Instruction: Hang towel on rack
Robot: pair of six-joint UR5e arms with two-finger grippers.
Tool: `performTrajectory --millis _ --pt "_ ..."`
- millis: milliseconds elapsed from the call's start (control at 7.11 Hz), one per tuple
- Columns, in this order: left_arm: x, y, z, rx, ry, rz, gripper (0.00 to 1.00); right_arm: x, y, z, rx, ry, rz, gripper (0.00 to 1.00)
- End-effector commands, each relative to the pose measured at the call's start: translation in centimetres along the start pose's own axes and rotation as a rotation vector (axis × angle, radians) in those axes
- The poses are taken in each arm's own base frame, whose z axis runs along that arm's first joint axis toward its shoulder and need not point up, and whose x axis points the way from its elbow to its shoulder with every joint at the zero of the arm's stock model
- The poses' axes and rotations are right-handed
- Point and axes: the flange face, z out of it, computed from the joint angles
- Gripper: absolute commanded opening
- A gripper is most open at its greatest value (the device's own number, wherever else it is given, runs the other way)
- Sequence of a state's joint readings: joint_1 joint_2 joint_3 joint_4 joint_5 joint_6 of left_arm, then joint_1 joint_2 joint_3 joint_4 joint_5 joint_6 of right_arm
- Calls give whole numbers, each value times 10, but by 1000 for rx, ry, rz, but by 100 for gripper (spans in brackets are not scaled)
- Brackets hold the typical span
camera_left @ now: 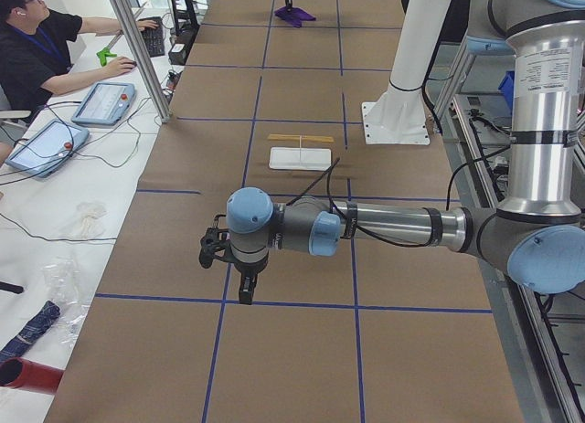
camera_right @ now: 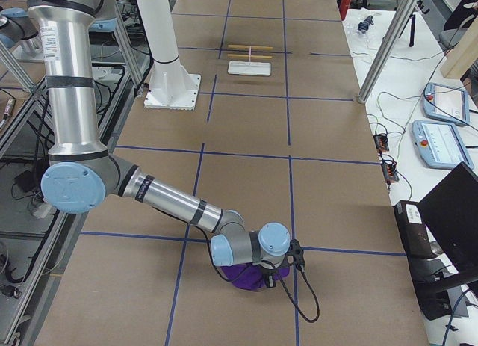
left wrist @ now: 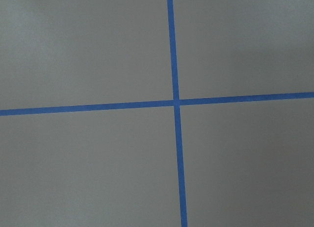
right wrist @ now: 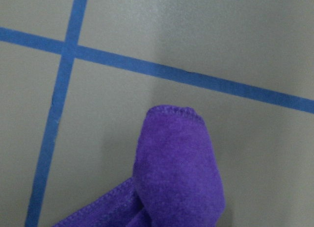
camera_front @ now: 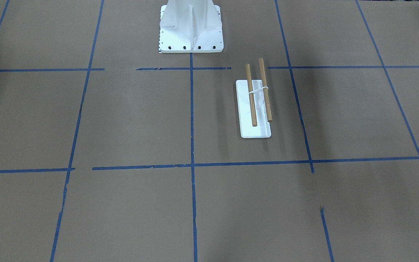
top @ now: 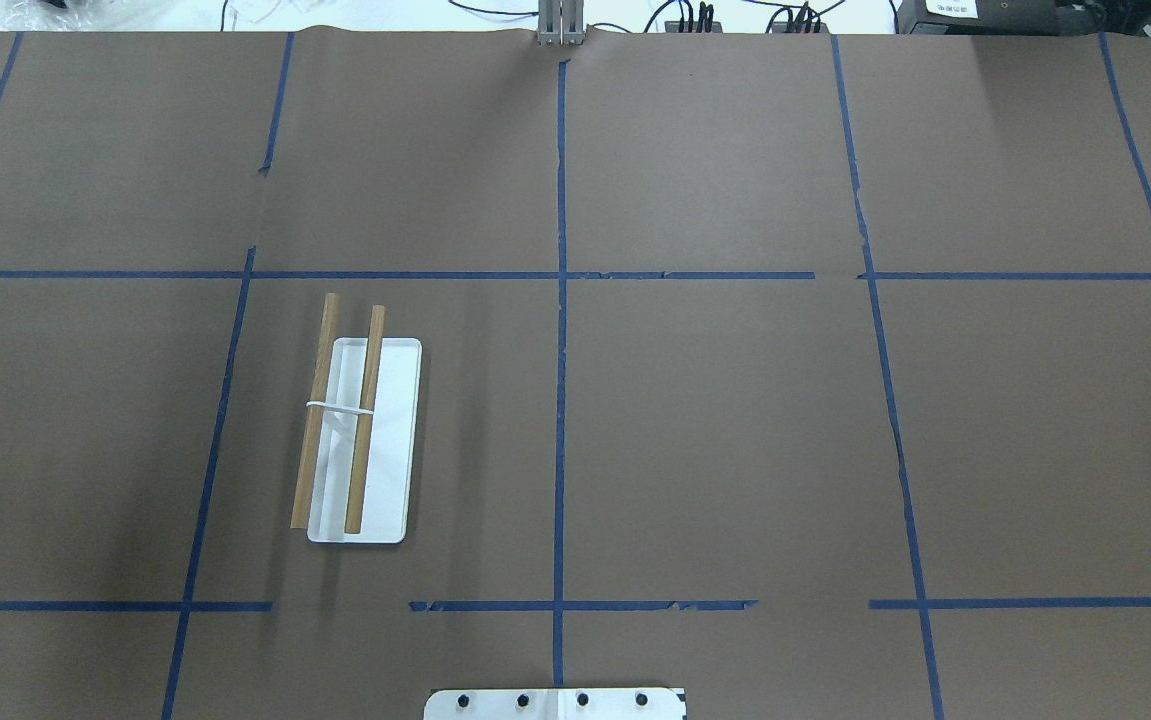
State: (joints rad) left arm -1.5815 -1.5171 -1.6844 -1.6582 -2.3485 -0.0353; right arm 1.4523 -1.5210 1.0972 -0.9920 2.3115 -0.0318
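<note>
Lying bunched: fleecy purple towel (right wrist: 179,178) | rack (top: 395,450): round wooden dowels (top: 317,400) | fingers (camera_left: 245,290): cannot tell

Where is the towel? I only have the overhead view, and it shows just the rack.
Observer: The towel is bunched at the right gripper, near the table's end on the robot's right, far from the rack.
Operator: Is it gripped?
Observer: Cannot tell; the right wrist view shows purple cloth but no fingers.
Operator: And the left arm?
Observer: The left gripper hangs over bare table towards the opposite end.
</note>
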Motion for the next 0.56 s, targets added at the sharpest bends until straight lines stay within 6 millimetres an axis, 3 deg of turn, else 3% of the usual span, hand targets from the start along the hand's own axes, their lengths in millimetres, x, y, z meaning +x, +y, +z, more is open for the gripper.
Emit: performTrajectory --millis 0,141,281,422 --pt "1 -1 -1 4 0 6 100 -20 -27 -65 133 -81 -29 0" --pt "8 -10 -7 20 -1 24 100 -32 -38 -102 201 -125 -37 0" --pt "20 -20 -19 63 -4 65 100 -56 -59 -145 258 -192 25 0" --pt "28 -26 -27 129 -3 129 100 -93 -79 -185 308 -230 99 0"
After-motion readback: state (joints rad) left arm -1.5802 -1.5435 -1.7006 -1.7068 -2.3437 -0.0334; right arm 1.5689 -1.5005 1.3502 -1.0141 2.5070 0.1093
